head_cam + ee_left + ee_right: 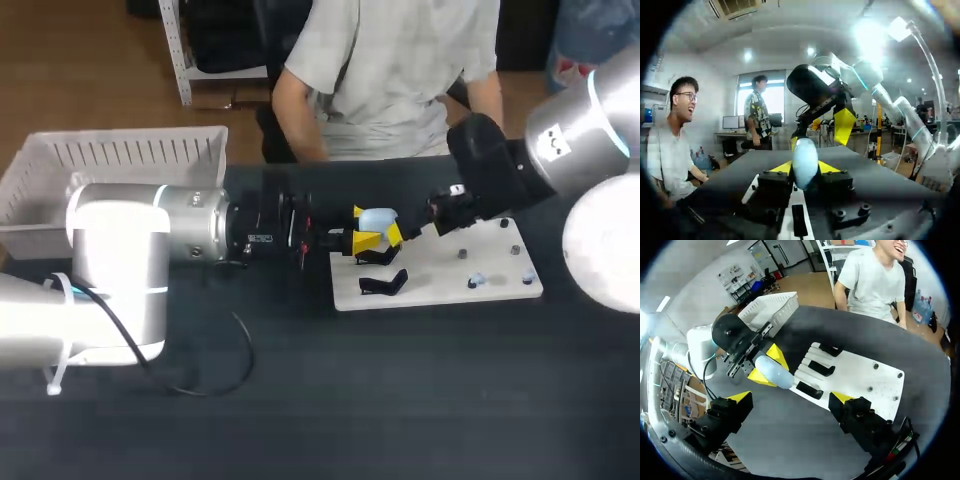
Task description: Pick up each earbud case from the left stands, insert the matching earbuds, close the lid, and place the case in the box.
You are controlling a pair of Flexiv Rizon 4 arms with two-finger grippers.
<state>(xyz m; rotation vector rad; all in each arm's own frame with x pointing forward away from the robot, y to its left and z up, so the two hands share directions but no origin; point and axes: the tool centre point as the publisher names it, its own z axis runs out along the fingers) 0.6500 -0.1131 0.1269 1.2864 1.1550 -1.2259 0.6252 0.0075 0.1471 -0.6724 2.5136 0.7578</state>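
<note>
Left gripper pinching the earbud case; right gripper spread and empty.
Head view: left gripper (362, 228) holds the pale blue earbud case (378, 218) over the left end of the white board (440, 285), near 1 black stand (383, 283). The right arm (490, 170) comes in from the right, close to the case. The white box (120, 155) sits at the table's far left. Left wrist view: the 2 yellow tips press the case from both sides. Right wrist view: right gripper (790, 396) has its fingers wide apart with nothing between them. The case is ahead of it, in the left gripper. 3 black stands (821, 368) sit on the board.
</note>
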